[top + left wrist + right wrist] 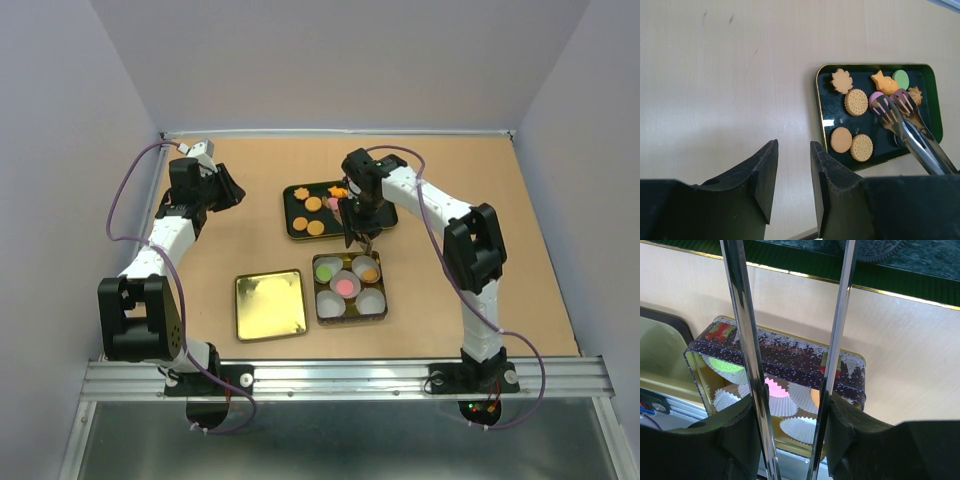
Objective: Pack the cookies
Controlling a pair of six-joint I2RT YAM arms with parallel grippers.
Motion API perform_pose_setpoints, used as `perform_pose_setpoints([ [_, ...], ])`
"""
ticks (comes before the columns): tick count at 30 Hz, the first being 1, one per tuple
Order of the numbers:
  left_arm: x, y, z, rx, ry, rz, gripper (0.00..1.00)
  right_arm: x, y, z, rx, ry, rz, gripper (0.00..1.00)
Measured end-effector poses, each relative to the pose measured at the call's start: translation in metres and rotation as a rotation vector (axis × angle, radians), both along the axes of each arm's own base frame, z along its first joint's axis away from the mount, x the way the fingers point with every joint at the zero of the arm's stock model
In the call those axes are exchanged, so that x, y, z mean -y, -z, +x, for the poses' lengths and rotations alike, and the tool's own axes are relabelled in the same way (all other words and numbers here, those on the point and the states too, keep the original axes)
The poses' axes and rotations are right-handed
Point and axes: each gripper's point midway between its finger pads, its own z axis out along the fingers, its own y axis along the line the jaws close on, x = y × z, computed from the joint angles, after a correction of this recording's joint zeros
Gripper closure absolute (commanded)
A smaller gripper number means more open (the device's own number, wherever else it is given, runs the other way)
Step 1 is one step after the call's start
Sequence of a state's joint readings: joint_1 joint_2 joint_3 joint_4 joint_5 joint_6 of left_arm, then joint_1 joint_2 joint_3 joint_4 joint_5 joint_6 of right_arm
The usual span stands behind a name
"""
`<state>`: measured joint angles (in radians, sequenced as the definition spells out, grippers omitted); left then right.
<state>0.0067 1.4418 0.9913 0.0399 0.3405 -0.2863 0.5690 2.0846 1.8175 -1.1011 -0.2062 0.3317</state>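
Item: cookies (856,102), orange, pink and green; round, leaf and other cut shapes. Most lie loose on the dark gold-rimmed tray (822,125) at the far centre of the table (480,250). One green, one pink and one orange sit in white paper cups (371,300) inside the patterned tin (790,352), just near of the tray

Tool: metal tongs (920,145), arms partly apart, slotted tips side by side over the right part of the tray. One tip lies over a pink cookie; cannot tell whether it is pinched

Right gripper (790,420): fingers pressed on the outer sides of both tong arms, above the gap between tray and tin

Left gripper (792,155): far left, narrow gap between the jaws, nothing in it

Also: gold lid (270,304), flat, left of the tin
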Motion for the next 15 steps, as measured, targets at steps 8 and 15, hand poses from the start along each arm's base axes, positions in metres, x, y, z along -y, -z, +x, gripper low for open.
perform_pose_setpoints([
  [8,0.000,0.000,0.000,0.000,0.001,0.000,0.57,-0.012,0.007,-0.007,-0.014,-0.037,-0.018,0.50],
  [15,0.000,-0.002,0.000,0.005,0.000,-0.001,0.57,-0.013,0.016,-0.010,-0.025,-0.044,-0.042,0.61],
])
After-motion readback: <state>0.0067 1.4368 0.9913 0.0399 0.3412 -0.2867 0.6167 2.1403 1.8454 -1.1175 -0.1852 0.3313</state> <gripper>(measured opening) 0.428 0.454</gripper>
